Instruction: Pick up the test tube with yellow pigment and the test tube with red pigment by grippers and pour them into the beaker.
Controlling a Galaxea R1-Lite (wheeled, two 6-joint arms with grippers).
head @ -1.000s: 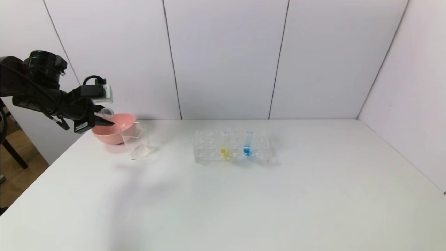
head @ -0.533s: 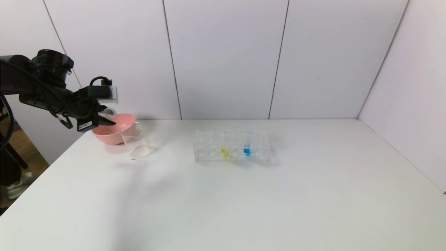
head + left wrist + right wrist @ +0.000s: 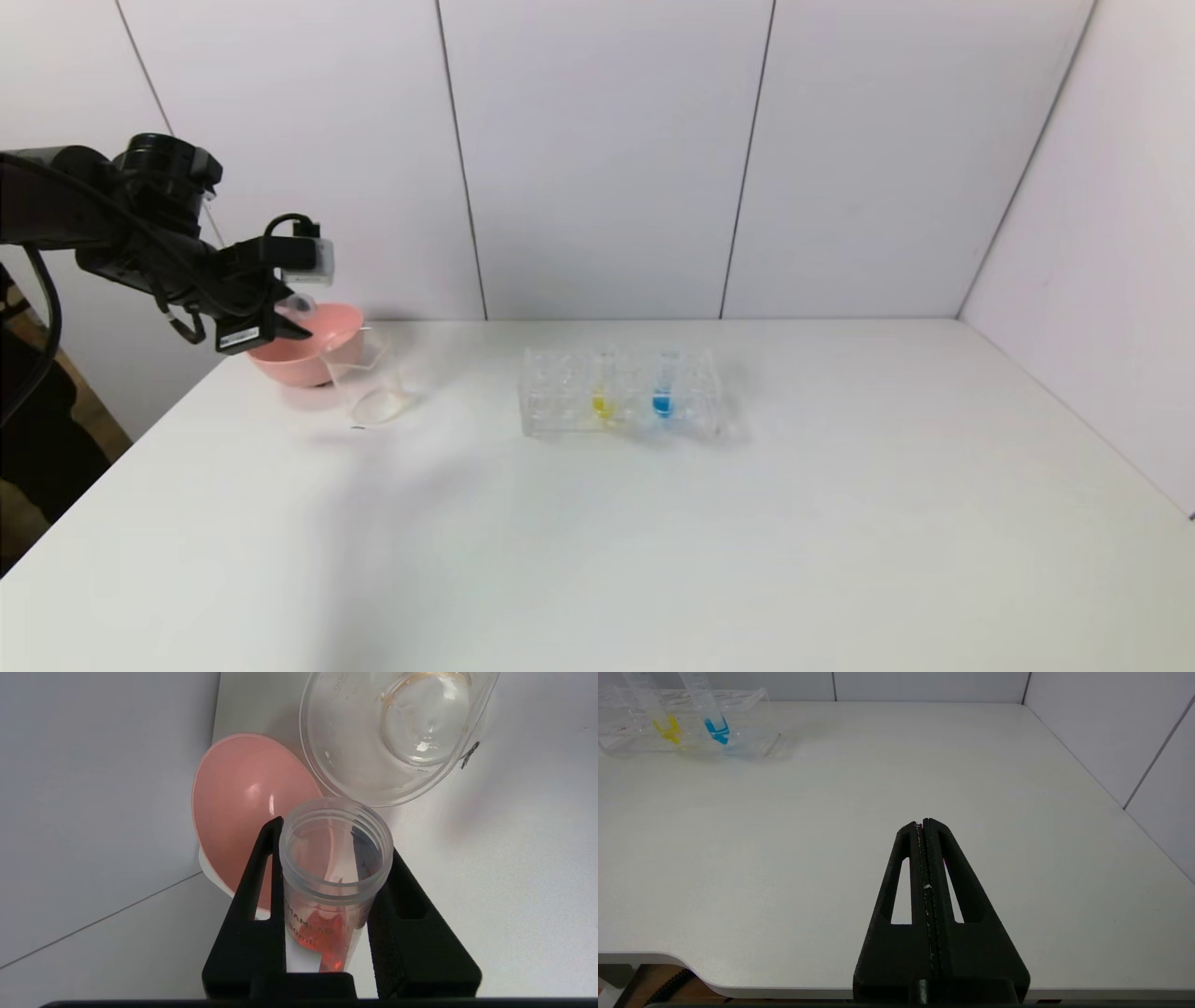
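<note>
My left black two-finger gripper [image 3: 334,896] clamped on clear test tube with red pigment [image 3: 332,877], held above pink bowl [image 3: 313,347], open mouth toward clear beaker [image 3: 366,383] standing just beside bowl. Red liquid sits in tube tip. Clear tube with yellow pigment [image 3: 602,387] stands in clear rack [image 3: 551,397] beside blue-liquid tube [image 3: 663,387]. My right gripper [image 3: 924,828] fully closed, empty, over white table [image 3: 831,812].

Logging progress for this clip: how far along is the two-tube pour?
Nothing is poured: the beaker holds no coloured liquid. In hand: the left tool grips the red tube, red liquid inside, mouth over the pink bowl beside the beaker. Left: pouring red, then the yellow tube in the rack. The right tool is shut, idle.
</note>
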